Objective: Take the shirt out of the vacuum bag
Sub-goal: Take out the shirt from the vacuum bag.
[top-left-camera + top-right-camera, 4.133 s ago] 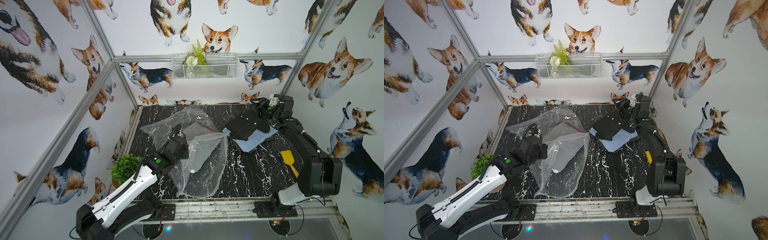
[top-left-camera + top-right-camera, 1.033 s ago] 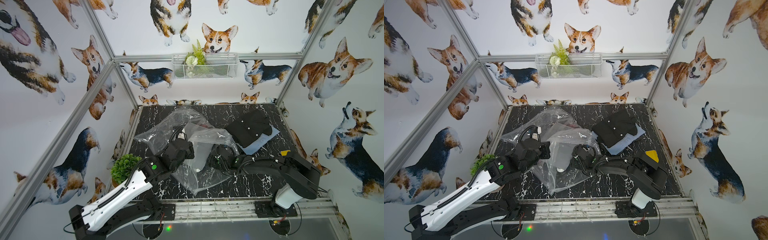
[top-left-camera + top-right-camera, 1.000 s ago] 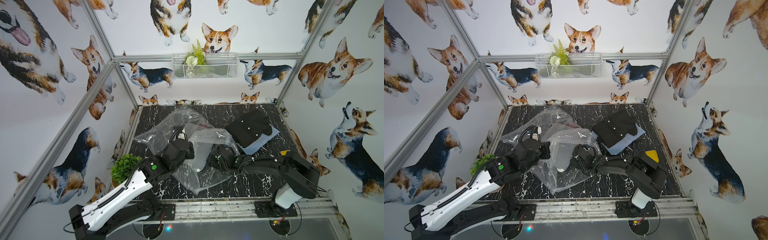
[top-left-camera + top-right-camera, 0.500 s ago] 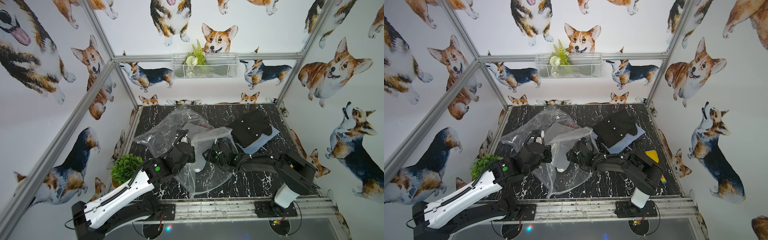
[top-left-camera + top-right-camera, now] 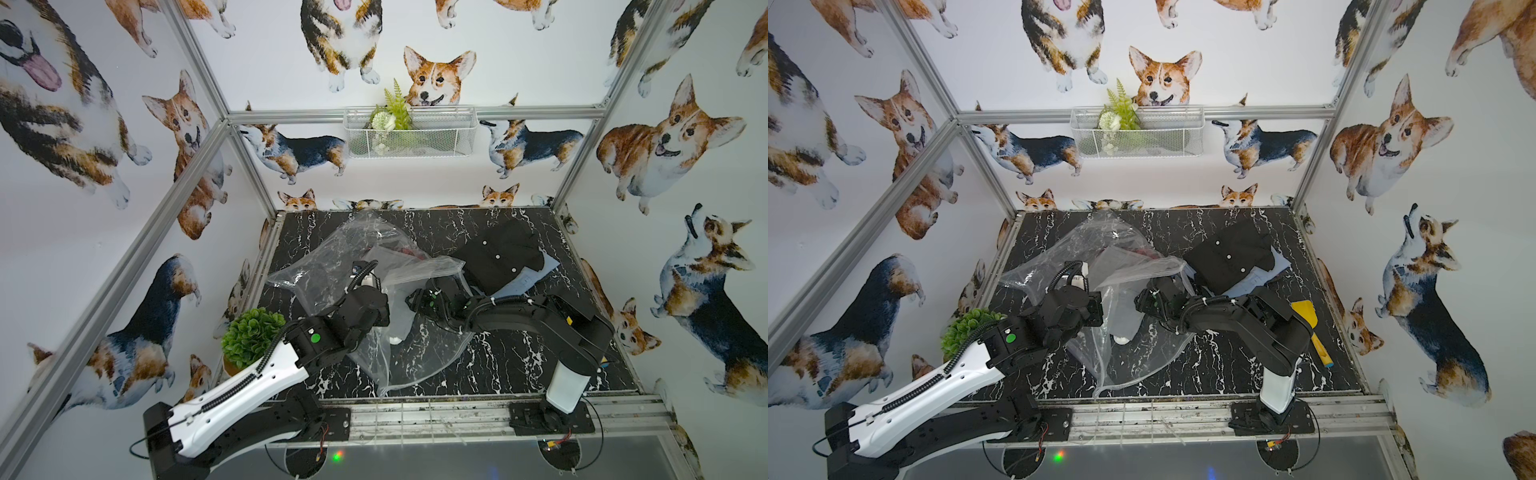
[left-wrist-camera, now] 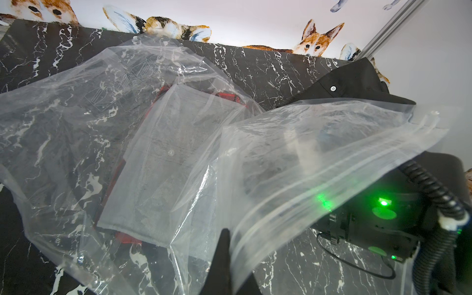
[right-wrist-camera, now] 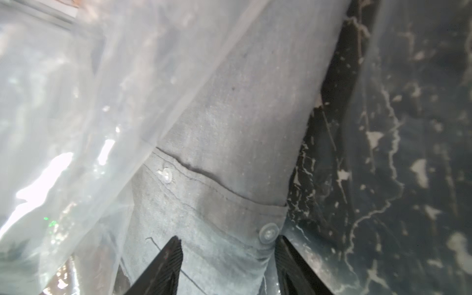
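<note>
The clear vacuum bag (image 5: 415, 357) (image 5: 1142, 353) lies mid-table, its white valve (image 5: 395, 340) showing. My left gripper (image 5: 384, 309) (image 6: 224, 255) is shut on the bag's zip-seal edge (image 6: 332, 178) and holds that flap up. A folded grey shirt (image 5: 1127, 311) (image 6: 166, 166) (image 7: 242, 127) with clear buttons lies inside the bag. My right gripper (image 5: 415, 299) (image 7: 227, 255) is under the raised flap and stands open, one finger on each side of the grey shirt's buttoned end. I cannot tell whether the fingers touch the cloth.
The crumpled rest of the clear bag (image 5: 332, 257) lies at the back left, with something red (image 6: 224, 97) under the grey shirt. A black shirt (image 5: 498, 257) rests on pale blue cloth (image 5: 536, 282) at the back right. A potted plant (image 5: 251, 336) stands front left and a yellow tool (image 5: 1308, 324) lies at the right.
Four seconds ago my right gripper was at the black shirt at the back right. In the last second it slid left and back under the flap, which the left gripper raised.
</note>
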